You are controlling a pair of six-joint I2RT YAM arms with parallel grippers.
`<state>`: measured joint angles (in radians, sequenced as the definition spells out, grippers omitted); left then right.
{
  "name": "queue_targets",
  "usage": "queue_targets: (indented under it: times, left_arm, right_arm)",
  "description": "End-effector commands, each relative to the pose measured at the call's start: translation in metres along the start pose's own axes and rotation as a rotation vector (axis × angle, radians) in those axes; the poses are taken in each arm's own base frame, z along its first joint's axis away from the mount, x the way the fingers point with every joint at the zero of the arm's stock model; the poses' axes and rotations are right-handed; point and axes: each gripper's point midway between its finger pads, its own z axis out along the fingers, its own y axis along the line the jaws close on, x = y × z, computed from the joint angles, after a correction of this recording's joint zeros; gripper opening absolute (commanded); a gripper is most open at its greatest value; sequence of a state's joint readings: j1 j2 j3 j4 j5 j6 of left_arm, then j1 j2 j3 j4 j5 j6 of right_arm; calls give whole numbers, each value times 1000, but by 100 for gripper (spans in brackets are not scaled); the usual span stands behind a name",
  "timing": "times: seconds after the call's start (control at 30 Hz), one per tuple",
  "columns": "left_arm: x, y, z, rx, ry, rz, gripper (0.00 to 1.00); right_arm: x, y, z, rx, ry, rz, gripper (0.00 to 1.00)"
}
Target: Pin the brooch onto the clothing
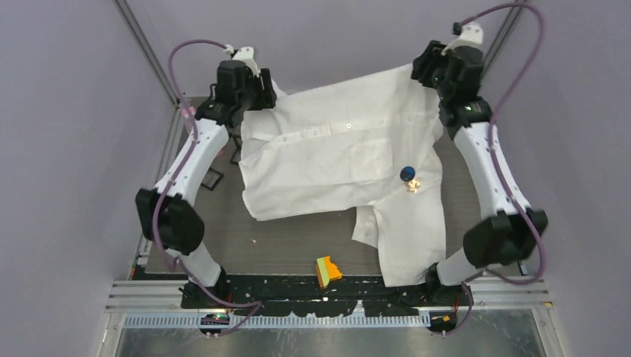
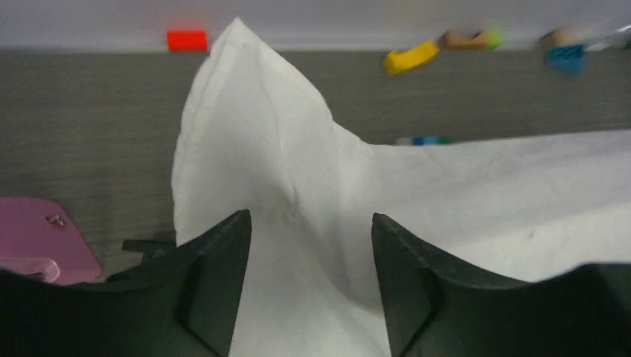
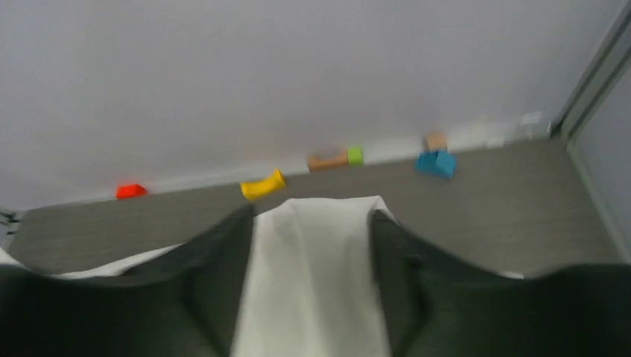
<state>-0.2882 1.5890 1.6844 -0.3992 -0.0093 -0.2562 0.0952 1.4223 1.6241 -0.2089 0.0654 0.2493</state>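
A: Where is the small dark-blue round brooch [image 1: 407, 175] with the gold piece?

B: It lies loose on the large white thin-fabric shirt [image 1: 320, 149], just beside its chest pocket [image 1: 366, 159], on the right arm's side. The shirt's far side is up in the air over the grey wood-grain table [image 1: 298, 242].

A: And the fingers?

B: The left gripper [image 2: 309, 223] and right gripper [image 3: 312, 216] sit at the shirt's two far corners. Each is partly parted, with cloth lying between the fingers but not pinched.

A: Which step, then?

B: Laying out the shirt, I judge, and that is still under way. Next, one arm must reach in and pick up the tiny brooch cleanly while the other steadies the fabric.

A: Any writing?

B: None legible.
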Motion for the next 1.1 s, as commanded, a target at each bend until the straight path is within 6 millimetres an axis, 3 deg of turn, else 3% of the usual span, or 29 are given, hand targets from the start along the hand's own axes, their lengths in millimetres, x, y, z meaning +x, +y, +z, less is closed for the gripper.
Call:
queue_targets:
  times: [0.0,0.03,0.07,0.1,0.17,0.2,0.23,0.27,0.3,0.33,0.37,0.4,0.43,0.47,0.5,0.53,0.57,0.6,0.63,0.77,0.8,0.93,1.0,1.03,1.07]
  left_arm:
    - [26,29,55,-73,74,-46,86]
    - [29,26,62,-64,108,-55,97]
    - [36,21,66,-42,143,-62,99]
    - [42,14,69,-12,162,-67,100]
    - [52,-3,68,50,167,-67,100]
    - [56,-11,65,79,166,-66,100]
    - [62,-18,61,103,175,-68,100]
    - [69,-25,57,124,190,-75,100]
    - [77,-32,51,148,204,-84,100]
    - [87,-38,46,168,223,-99,100]
    - [98,-43,41,186,243,-117,100]
    - [107,-48,33,207,259,-137,100]
    - [120,-54,27,227,281,-159,100]
    - [132,-61,21,253,301,-171,100]
    - [146,-70,15,277,320,-174,100]
    - [163,-78,9,298,345,-167,100]
    - [175,-91,3,329,362,-151,100]
    - [188,-104,-3,361,384,-133,100]
    - [199,-116,-8,389,397,-119,100]
    - [231,-164,-24,484,425,-82,100]
    - [239,-185,-31,526,427,-61,100]
    - [259,-250,-50,677,381,6,100]
    - [275,-273,-51,717,376,12,100]
    - [283,-283,-52,737,380,14,100]
    - [290,-291,-52,748,382,20,100]
  right_arm:
    - [54,-50,77,184,73,-44,78]
    - [94,-59,97,205,171,-44,84]
    - [104,-60,98,218,233,-40,89]
    - [129,-64,102,229,301,-17,91]
    - [155,-66,94,241,362,28,93]
    - [152,-63,86,241,359,65,93]
    - [173,-69,75,262,414,77,93]
    - [168,-66,64,269,410,117,94]
    - [191,-73,48,301,479,127,94]
    - [188,-72,36,321,476,163,94]
    - [211,-80,18,362,545,169,94]
    - [211,-82,5,393,547,194,94]
    - [233,-92,-14,444,614,192,93]
    - [232,-95,-26,477,607,205,93]
    - [252,-104,-42,514,655,202,94]
    - [250,-105,-52,528,643,216,93]
    - [267,-110,-63,549,673,214,94]
    - [265,-110,-68,545,660,224,93]
    - [276,-111,-73,536,671,224,93]
    - [278,-110,-66,476,679,177,89]
    - [278,-110,-62,467,677,164,89]
    - [279,-111,-30,425,695,83,84]
    - [273,-109,-5,409,683,61,81]
    - [288,-113,2,411,722,46,80]
    - [279,-110,14,403,705,43,78]
